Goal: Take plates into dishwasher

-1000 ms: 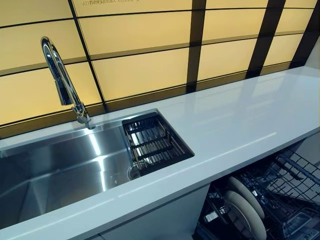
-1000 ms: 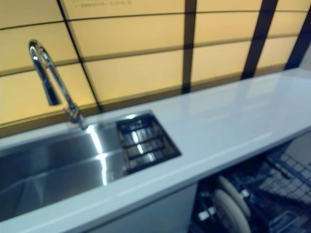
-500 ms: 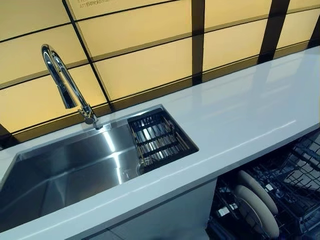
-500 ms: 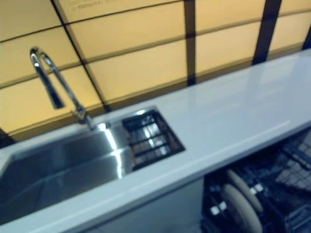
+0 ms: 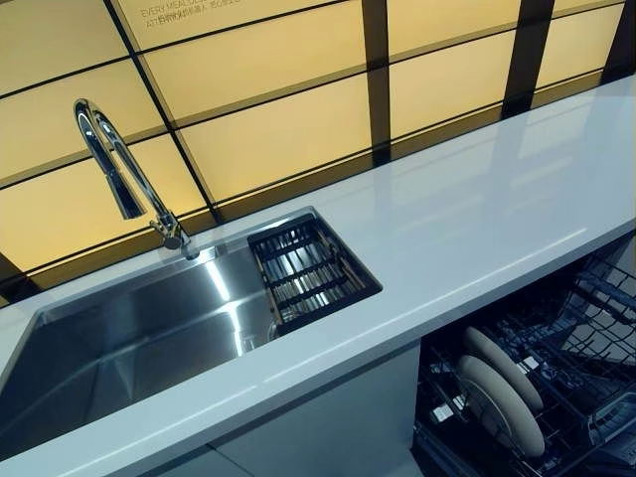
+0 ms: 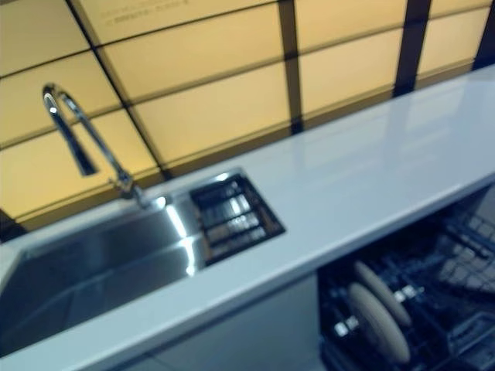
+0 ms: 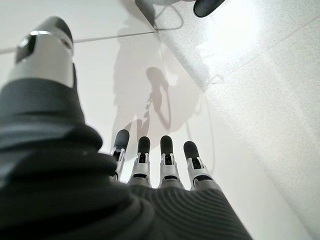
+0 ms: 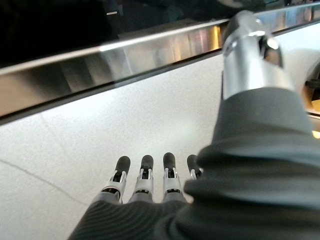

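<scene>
Eye views only: two plates (image 5: 502, 397) upright in dishwasher rack (image 5: 556, 378), one sink (image 5: 129, 348) | wrist views only: left hand (image 7: 150, 172), right hand (image 8: 145, 185), fingers straight, empty.

Left hand (image 7: 150, 170) and right hand (image 8: 150, 180) hang with fingers straight, empty.

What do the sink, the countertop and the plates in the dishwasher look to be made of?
Sink: brushed stainless steel, judging by streaky grey reflections. Countertop: smooth glossy white, perhaps stone or solid surface; it mirrors the wall. Plates: probably matte cream ceramic, standing on edge in a dark wire rack.
</scene>
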